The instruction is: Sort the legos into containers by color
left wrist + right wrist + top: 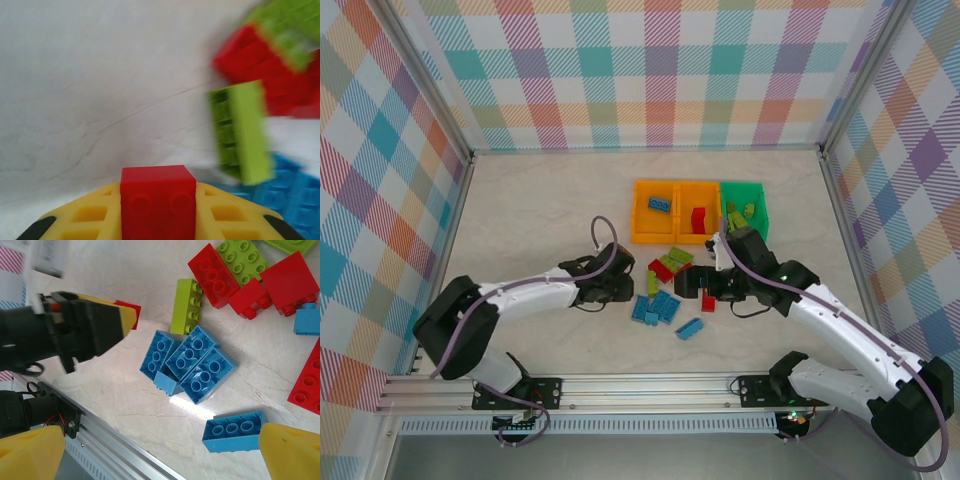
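My left gripper [158, 212] is shut on a small red lego [158, 192], held between its yellow fingers just left of the pile. In the right wrist view the same left gripper [107, 322] shows with the red lego [131, 310] at its tip. Loose legos lie on the table: a cluster of blue ones [187, 362], lime ones [187, 306], red ones [215, 275]. My right gripper [160, 455] hangs open above the pile, a single blue lego [232, 431] beside its right finger [292, 452]. Three containers stand behind: orange [636, 212], orange [682, 190], green [763, 210].
A blue lego [660, 205] lies in the left orange bin, a red one [698, 220] in the middle bin, lime ones [740, 213] in the green bin. The aluminium rail [110, 440] runs along the near table edge. Checked walls enclose the table.
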### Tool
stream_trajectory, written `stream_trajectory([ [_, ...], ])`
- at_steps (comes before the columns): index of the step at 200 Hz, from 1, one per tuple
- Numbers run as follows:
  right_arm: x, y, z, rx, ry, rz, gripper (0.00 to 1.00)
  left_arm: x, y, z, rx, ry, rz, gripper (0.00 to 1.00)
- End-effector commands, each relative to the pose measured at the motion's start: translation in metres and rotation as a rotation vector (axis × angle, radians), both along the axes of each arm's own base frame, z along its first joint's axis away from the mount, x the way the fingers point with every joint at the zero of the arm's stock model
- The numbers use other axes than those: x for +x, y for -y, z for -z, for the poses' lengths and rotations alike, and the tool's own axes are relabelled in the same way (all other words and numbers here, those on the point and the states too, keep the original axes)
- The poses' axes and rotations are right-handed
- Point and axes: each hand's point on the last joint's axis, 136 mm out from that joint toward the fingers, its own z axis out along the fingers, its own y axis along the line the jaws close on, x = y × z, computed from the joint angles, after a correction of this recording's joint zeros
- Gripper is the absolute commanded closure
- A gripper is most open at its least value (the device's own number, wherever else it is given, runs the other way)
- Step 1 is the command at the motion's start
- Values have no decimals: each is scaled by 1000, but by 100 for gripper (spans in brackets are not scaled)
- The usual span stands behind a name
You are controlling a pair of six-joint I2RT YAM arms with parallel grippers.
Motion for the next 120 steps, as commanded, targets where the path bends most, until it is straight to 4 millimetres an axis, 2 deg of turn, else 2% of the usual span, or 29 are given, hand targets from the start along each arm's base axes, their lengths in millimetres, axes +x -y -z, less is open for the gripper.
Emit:
stream_trajectory([
  [1, 5, 7, -29, 9, 101, 29, 0, 18, 49, -79, -143, 185, 130, 81],
  [21, 11, 27, -36, -34, 175, 118, 0, 45, 79, -104, -121, 267, 168, 80],
  [50, 8, 44, -45, -29, 234, 190, 0, 104, 119, -131, -72, 394, 143, 80],
  [65, 3, 49, -46, -27, 231, 201, 0, 133, 140, -132, -31, 448, 139, 79],
  [84, -3, 54, -43, -35, 211, 204, 0, 171, 155, -128, 4, 480, 102, 79],
  [89, -5, 55, -43, -35, 208, 205, 0, 176, 154, -118, 27, 450, 98, 79],
  [105, -9, 58, -41, -35, 200, 212, 0, 188, 166, -110, -13, 394, 93, 75],
  [120, -11, 61, -38, -38, 196, 220, 0, 193, 175, -112, -38, 387, 105, 60],
])
